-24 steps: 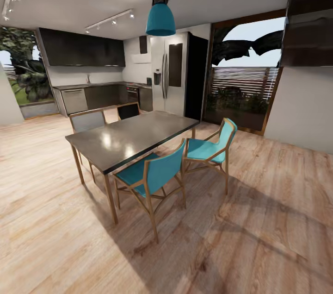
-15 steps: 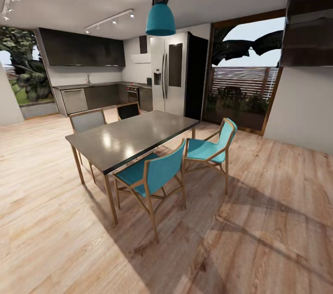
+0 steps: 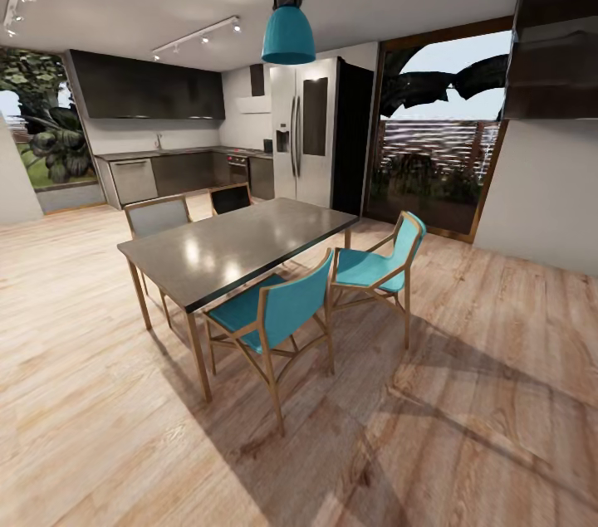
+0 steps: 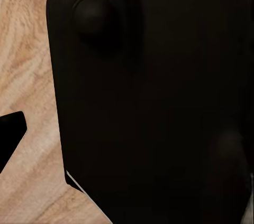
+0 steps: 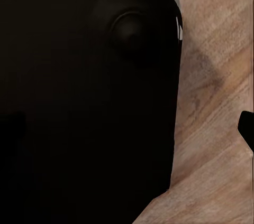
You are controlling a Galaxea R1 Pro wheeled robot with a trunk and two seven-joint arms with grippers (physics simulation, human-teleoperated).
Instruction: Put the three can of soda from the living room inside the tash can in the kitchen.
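I am facing the kitchen (image 3: 166, 153), with its dark cabinets and a steel double-door fridge (image 3: 307, 133) at the back. The cans of soda and the tash can are out of view, as is the living room. In the left wrist view a big black robot panel (image 4: 159, 97) hangs over wood floor, with a dark tip (image 4: 9, 137) at the frame edge. The right wrist view has the same kind of black panel (image 5: 84, 97) and a small dark tip (image 5: 247, 126) over the floor. Neither view lets me judge how the fingers stand.
A grey dining table (image 3: 241, 245) stands ahead with two teal chairs (image 3: 274, 311) (image 3: 382, 265) on its near side and a light grey and a black one behind. A teal pendant lamp (image 3: 288, 33) hangs above. Wood floor (image 3: 465, 394) spreads to the right, toward a glass door (image 3: 436, 153).
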